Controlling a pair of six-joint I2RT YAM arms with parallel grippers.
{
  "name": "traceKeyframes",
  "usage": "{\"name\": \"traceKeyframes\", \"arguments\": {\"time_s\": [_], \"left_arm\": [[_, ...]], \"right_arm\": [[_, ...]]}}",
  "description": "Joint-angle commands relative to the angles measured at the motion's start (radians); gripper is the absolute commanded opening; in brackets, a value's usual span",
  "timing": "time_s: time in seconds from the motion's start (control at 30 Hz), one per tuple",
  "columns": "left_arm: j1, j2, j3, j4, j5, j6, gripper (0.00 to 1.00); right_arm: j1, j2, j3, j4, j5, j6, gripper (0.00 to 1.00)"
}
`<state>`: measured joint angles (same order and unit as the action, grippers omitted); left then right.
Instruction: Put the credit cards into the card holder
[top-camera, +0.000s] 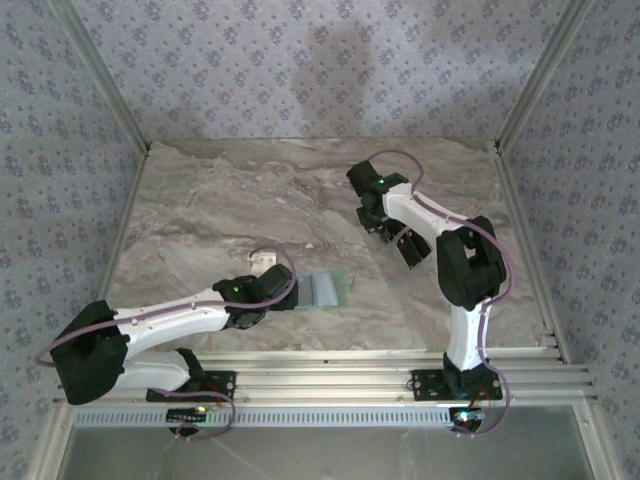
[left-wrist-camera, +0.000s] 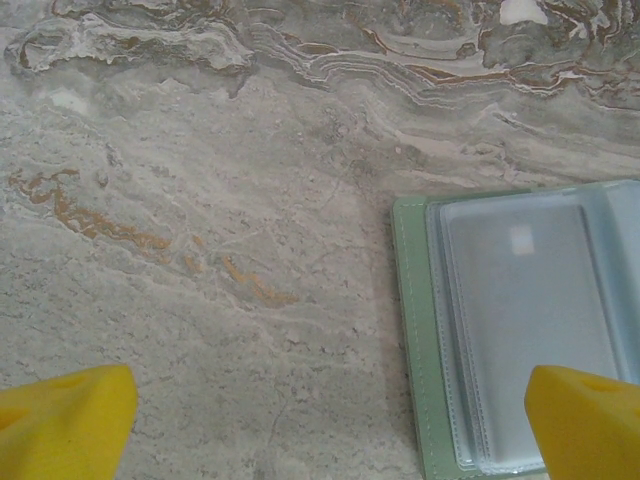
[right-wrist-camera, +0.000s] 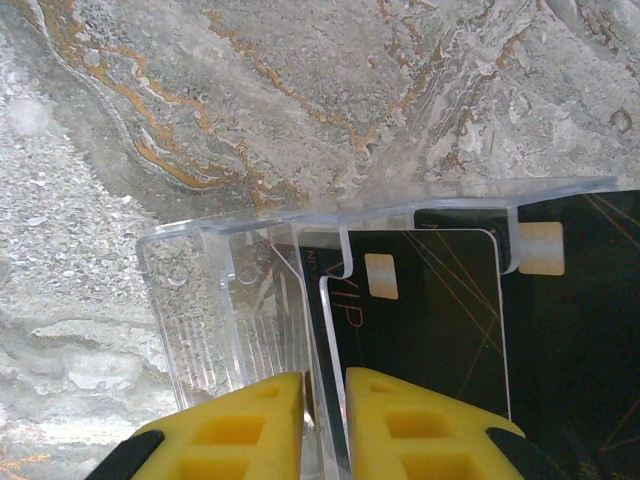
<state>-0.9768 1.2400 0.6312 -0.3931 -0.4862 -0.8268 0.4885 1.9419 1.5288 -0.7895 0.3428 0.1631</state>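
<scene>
On the marble-patterned table (left-wrist-camera: 200, 200), the card holder (left-wrist-camera: 505, 330) lies open. Its pale green cover frames a stack of frosted clear sleeves (left-wrist-camera: 530, 300). The left gripper (left-wrist-camera: 325, 415) hangs over the holder's left edge, its yellow fingers (left-wrist-camera: 60, 425) spread wide and holding nothing. In the wrist view one fingertip stands over bare table well off the holder. The other overlaps the holder's near sleeves, so the green edge lies between them, closer to that second tip.

Beyond the holder and to its right, well apart from it, the right gripper (right-wrist-camera: 322, 425) hangs over the credit cards (right-wrist-camera: 575, 340). These are black and stand in a clear plastic rack (right-wrist-camera: 200, 300). Its fingers are drawn nearly together, leaving a slim slit. The left edge of the front card (right-wrist-camera: 430, 320) and a clear divider (right-wrist-camera: 318, 330) run into that slit, and I cannot tell which, if either, is pinched.

The front card reads "VIP" in pale letters beside a small pale square, with thin orange lines across its face. Smaller print on the card left of it is too small to read.
</scene>
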Motion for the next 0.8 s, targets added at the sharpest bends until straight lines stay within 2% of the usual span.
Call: {"name": "traceKeyframes", "arguments": {"time_s": [0.0, 0.3, 0.5, 0.67, 0.77], "left_arm": [[0.007, 0.002, 0.003, 0.002, -0.004, 0.016, 1.00], [0.010, 0.004, 0.002, 0.005, -0.001, 0.018, 1.00], [0.010, 0.006, 0.001, 0.005, 0.001, 0.018, 1.00], [0.010, 0.007, 0.005, 0.007, 0.006, 0.021, 1.00], [0.010, 0.009, 0.011, 0.002, 0.008, 0.026, 1.00]], "right_arm": [[-0.009, 0.019, 0.001, -0.014, -0.014, -0.019, 0.21], [-0.014, 0.010, -0.006, -0.011, -0.018, -0.019, 0.18], [-0.017, 0.008, -0.008, -0.016, -0.024, -0.020, 0.12], [-0.019, 0.000, -0.004, -0.022, -0.039, -0.028, 0.01], [-0.019, -0.016, 0.006, -0.033, -0.053, -0.028, 0.00]]}}
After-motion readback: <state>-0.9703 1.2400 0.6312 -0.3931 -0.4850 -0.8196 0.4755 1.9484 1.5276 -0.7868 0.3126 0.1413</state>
